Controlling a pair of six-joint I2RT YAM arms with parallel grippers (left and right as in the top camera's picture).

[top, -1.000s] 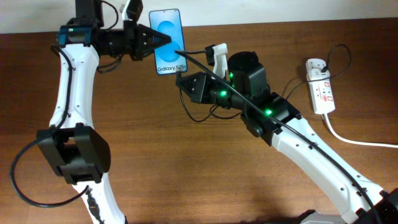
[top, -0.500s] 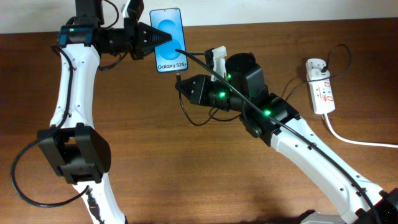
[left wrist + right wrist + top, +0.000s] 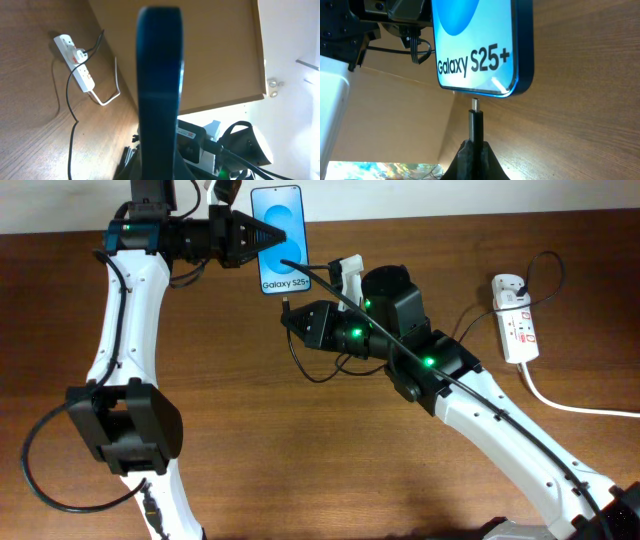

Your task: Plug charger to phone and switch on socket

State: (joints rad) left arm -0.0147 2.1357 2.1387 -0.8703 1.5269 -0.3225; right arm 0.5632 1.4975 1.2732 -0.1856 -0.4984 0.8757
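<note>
My left gripper (image 3: 262,242) is shut on the phone (image 3: 280,240), a slim blue-screened handset reading "Galaxy S25+", and holds it above the table's far edge; the left wrist view shows its dark edge (image 3: 159,75) end-on. My right gripper (image 3: 291,318) is shut on the charger connector (image 3: 475,125), whose metal tip points at the phone's bottom edge (image 3: 485,75) with a small gap between them. The thin black charger cable (image 3: 318,370) loops below my right gripper. The white socket strip (image 3: 516,325) lies at the far right, and it shows in the left wrist view (image 3: 75,57).
A white plug adapter (image 3: 509,288) sits in the strip's far end. The thick white cord (image 3: 580,408) runs off to the right. A white bracket is fixed to my right wrist. The wooden table (image 3: 300,460) spreads in front.
My left gripper has carried the phone a little to the right and farther back. My right gripper with the connector has stayed roughly in place below it.
</note>
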